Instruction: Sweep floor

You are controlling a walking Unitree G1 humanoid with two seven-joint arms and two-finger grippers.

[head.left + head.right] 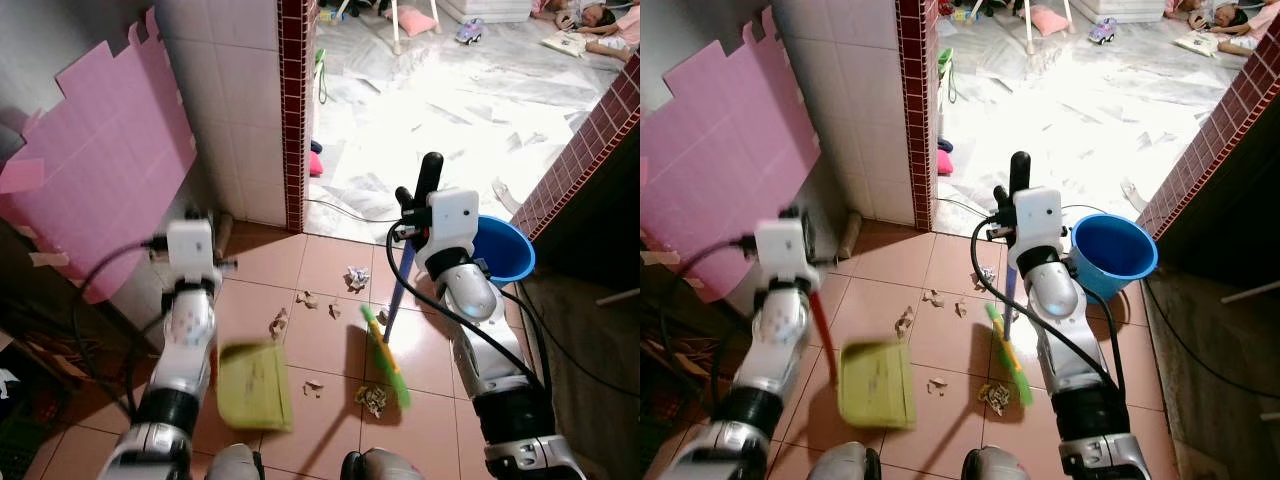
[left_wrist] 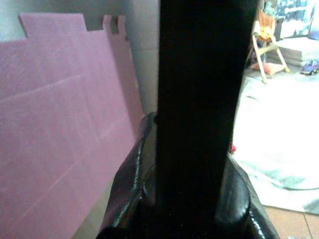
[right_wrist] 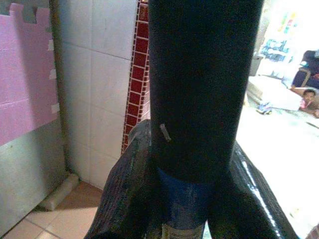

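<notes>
A yellow-green dustpan [image 1: 255,385] hangs just above the terracotta tiles, its red handle [image 1: 822,322] running up to my left gripper [image 2: 189,185], which is shut on the handle's black grip. My right gripper [image 3: 189,189] is shut on the broom handle [image 1: 401,290], blue with a black top grip [image 1: 430,175]. The green broom head [image 1: 386,357] rests on the floor between the arms. Crumpled paper scraps lie around it: one by the bristles [image 1: 372,400], one near the dustpan [image 1: 314,385], others farther off [image 1: 357,277] [image 1: 279,322].
A blue bucket [image 1: 508,252] stands just right of my right arm. A white tiled pillar with a red brick edge [image 1: 293,110] and a pink foam mat [image 1: 110,160] close the left. A brick wall [image 1: 590,140] bounds the right. People lie on the bright floor beyond [image 1: 590,18].
</notes>
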